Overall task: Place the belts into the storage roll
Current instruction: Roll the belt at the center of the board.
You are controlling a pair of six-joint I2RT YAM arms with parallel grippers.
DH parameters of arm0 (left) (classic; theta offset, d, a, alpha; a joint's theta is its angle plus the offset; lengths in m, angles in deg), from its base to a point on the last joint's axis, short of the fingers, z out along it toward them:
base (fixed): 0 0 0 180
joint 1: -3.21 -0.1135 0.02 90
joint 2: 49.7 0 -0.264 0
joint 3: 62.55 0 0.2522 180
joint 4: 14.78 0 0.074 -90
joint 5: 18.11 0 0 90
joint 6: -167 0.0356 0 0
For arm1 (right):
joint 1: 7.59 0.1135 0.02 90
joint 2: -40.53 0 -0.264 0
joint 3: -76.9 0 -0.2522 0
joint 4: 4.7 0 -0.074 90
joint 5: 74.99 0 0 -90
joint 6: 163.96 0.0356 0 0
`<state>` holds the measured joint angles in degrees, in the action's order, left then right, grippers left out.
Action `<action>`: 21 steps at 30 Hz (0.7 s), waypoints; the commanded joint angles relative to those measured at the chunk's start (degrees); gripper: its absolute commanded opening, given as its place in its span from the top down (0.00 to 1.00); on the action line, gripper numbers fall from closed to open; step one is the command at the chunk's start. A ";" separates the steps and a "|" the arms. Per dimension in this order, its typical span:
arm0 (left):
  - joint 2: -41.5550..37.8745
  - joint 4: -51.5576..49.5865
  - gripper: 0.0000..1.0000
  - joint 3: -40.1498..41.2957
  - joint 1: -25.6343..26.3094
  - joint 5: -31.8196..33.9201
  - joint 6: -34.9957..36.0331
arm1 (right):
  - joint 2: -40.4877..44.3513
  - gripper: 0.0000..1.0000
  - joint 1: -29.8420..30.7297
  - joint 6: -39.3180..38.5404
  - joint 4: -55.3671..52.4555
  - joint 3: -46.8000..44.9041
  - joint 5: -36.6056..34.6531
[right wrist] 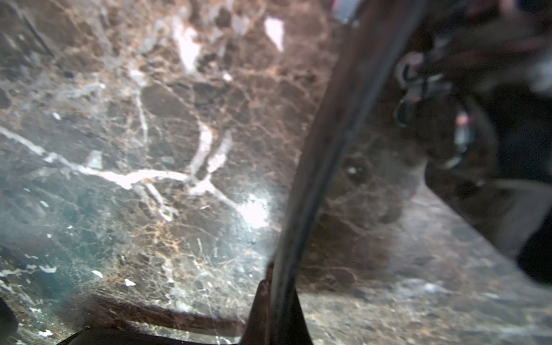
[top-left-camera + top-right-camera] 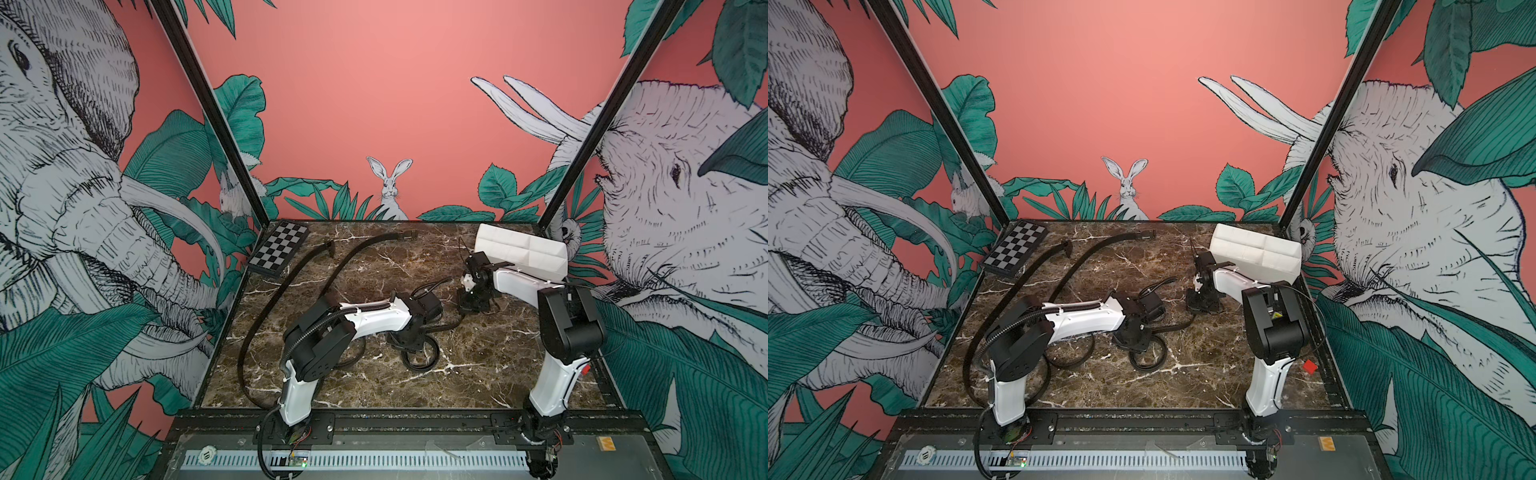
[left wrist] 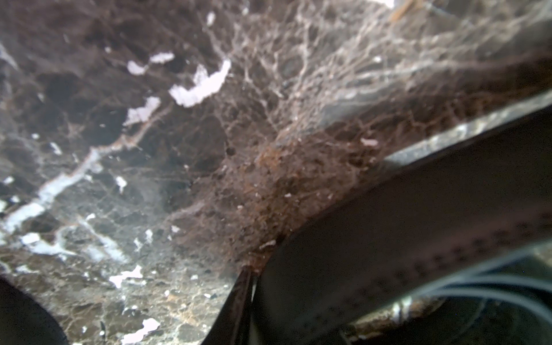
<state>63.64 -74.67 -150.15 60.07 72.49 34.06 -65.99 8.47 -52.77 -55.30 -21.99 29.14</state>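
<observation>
1. A small orange square sticker (image 2: pixel 606 443) (image 2: pixel 1326 444) on the dark grey metal front plate (image 2: pixel 415 442) carries a white W-like zigzag mark, seen in both top views.
2. Nothing else is legible.

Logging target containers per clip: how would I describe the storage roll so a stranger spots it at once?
Find the dark marble table, then its far right corner by the black frame post. There stands the storage roll, a rectangular box with inner dividers. Unlike the checkered board at far left and the black belts, it is plain white.
</observation>
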 commanded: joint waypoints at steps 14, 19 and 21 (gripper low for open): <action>16.12 -8.40 0.84 9.69 -3.41 6.71 -0.78 | 1.12 1.00 -2.46 -1.59 -3.16 -3.88 -2.52; 15.20 -9.88 0.98 5.30 -5.93 10.57 -3.32 | 6.06 1.00 -1.61 -0.03 -2.94 -8.77 0.07; 14.64 -10.06 1.00 3.62 -7.27 11.97 -4.38 | 8.18 1.00 -0.59 0.68 -2.96 -11.11 1.21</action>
<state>65.06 -77.60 -152.58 58.48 71.29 33.28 -60.11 7.05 -52.62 -54.36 -29.72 30.70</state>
